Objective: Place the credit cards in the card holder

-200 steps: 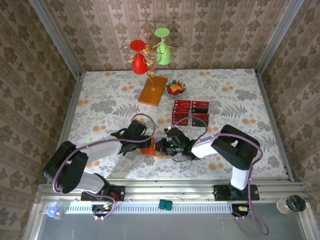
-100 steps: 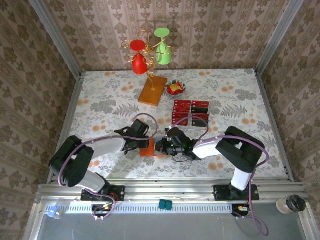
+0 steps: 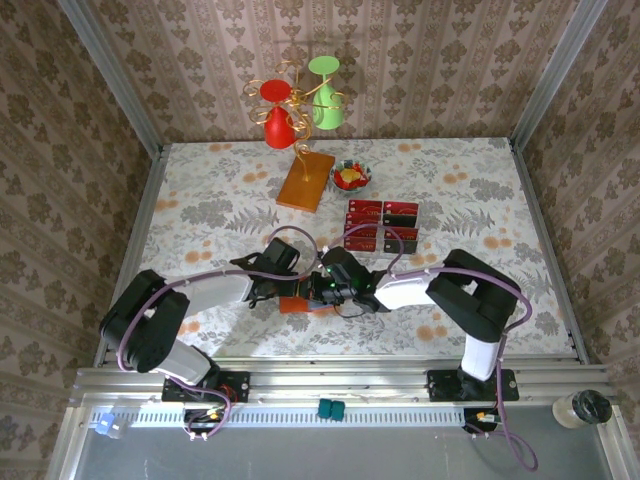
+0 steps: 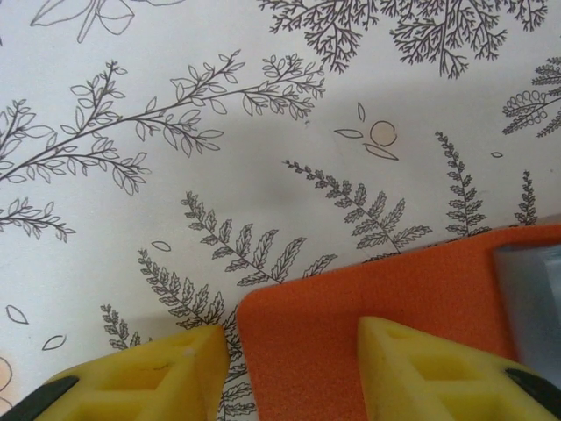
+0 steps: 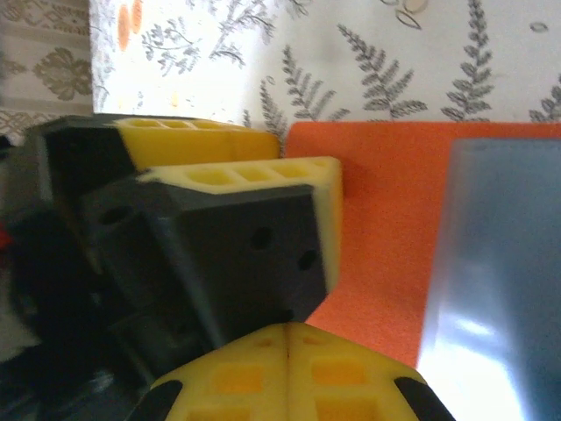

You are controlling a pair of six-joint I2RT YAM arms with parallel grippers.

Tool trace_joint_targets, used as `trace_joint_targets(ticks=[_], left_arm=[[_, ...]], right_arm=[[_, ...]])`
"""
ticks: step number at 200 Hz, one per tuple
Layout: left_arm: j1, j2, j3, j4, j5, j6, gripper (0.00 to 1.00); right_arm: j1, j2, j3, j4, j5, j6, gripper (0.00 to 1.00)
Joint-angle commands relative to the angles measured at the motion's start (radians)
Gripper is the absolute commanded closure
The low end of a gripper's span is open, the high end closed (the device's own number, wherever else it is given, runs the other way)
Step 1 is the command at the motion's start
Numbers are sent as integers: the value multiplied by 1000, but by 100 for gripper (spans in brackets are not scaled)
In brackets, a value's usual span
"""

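The orange card holder (image 3: 298, 305) lies open and flat on the flowered cloth near the table's front, its greyish-blue pocket panel (image 5: 495, 263) facing up. My left gripper (image 4: 294, 333) is open over the holder's corner (image 4: 351, 307): one yellow finger (image 4: 175, 373) rests on the cloth beside the edge, the other (image 4: 429, 368) on the orange surface. My right gripper (image 5: 289, 331) is shut with nothing in it, hovering close over the holder, right next to the left gripper's fingers (image 5: 245, 171). The credit cards (image 3: 380, 225), red and dark, lie in rows behind both grippers.
An orange-brown wooden board (image 3: 306, 180) and a small bowl of sweets (image 3: 351, 177) sit at the back centre. Behind them a wire stand (image 3: 300, 110) carries a red and a green cup. Patterned walls close in the table on three sides.
My right gripper has moved up and left over the card holder, close against the left gripper. The left jaws narrowed a little, then held still. The cards have not moved.
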State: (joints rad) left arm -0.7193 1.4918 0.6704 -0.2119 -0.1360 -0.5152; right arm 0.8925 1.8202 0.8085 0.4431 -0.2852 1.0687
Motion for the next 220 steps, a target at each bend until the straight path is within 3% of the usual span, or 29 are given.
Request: trace_joint_targets(ticks=[1, 85, 152, 220], left_arm=[[7, 35, 16, -20, -31, 22, 55], [21, -52, 48, -47, 38, -68, 46], [12, -198, -80, -1, 62, -243, 46], [-20, -130, -117, -5, 14, -236, 48]], right_arm=[[13, 39, 7, -14, -8, -15, 100], [17, 58, -61, 53, 39, 41, 100], [29, 74, -74, 93, 49, 71, 100], [30, 61, -75, 101, 47, 76, 100]])
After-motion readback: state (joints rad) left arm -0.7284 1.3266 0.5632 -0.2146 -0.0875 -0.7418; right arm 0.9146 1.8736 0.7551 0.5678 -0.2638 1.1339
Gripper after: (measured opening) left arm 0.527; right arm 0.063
